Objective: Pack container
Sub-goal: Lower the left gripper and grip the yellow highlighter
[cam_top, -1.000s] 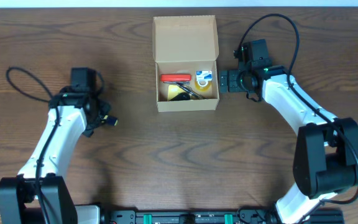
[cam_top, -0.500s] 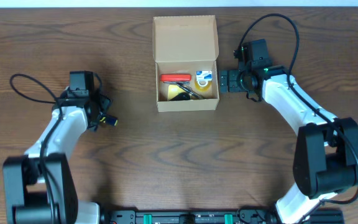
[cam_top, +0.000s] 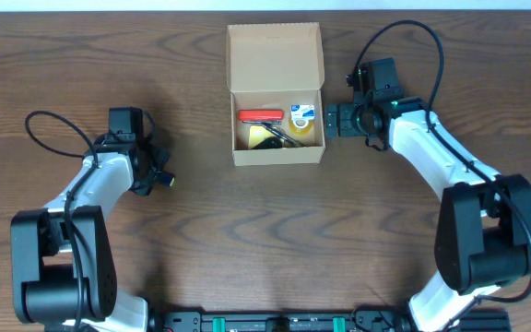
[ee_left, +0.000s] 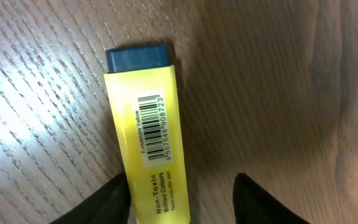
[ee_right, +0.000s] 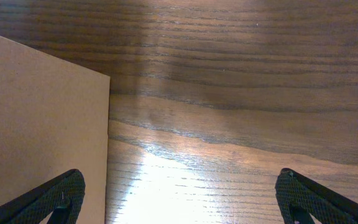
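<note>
Top-down overhead; wrist views near table (ee_left: 278,74)

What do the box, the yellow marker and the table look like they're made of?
The box looks like plain tan cardboard, matte, with folded flap edges. The yellow marker seems to be smooth plastic with a printed barcode label and a dark cap. The table shows brown wood grain with a soft sheen under the light; whether it is solid wood or laminate cannot be told.

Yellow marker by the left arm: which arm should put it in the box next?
Left. The left tool is open over the yellow marker, one finger each side. The right tool sits beside the container, far from the marker.
</note>
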Robot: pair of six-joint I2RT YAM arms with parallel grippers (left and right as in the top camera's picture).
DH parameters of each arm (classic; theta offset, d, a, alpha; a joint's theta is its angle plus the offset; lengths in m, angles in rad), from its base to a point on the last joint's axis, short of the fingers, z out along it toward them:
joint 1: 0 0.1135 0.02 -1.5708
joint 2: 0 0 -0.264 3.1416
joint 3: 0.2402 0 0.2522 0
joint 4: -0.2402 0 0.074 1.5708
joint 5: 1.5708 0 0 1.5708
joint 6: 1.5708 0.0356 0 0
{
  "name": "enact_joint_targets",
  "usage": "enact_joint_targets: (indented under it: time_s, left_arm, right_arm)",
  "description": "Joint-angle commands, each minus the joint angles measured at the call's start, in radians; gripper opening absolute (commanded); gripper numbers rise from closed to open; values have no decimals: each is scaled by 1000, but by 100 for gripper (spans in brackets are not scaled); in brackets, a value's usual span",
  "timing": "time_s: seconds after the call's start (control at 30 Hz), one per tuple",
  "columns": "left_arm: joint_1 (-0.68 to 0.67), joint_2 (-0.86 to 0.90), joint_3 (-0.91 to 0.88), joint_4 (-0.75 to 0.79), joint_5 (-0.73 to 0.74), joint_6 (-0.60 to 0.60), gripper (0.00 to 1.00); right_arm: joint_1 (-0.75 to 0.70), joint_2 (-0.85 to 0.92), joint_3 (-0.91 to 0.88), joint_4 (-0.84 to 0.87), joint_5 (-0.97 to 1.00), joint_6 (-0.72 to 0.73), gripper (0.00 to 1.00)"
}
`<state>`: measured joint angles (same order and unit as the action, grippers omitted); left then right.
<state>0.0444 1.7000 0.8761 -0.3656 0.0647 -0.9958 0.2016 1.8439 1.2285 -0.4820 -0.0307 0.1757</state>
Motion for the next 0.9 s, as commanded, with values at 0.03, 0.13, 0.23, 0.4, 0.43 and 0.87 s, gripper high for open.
enact_joint_targets:
  time_s: [0.03,0.13,0.23,0.4,0.43,0.87]
  left_arm:
    - [3,48,-10,-56,18,-46,50]
    - [3,48,-10,-112,14,-92,50]
    - [3,48,-10,-141,14,-116,48]
    - [3,48,-10,-162,14,-138,44]
    - [3,48,-10,-168,14,-141,43]
    - [3,48,-7,-188,18,-153,18]
  right_arm:
    - [-5,0,1,-1,-3,10,99]
    - [-5,0,1,-1,-3,10,99]
    - [-5,0,1,-1,-3,10,99]
    - [-5,0,1,-1,-3,10,99]
    - [-5,0,1,-1,-3,10,99]
    - [-5,0,1,-1,-3,10,99]
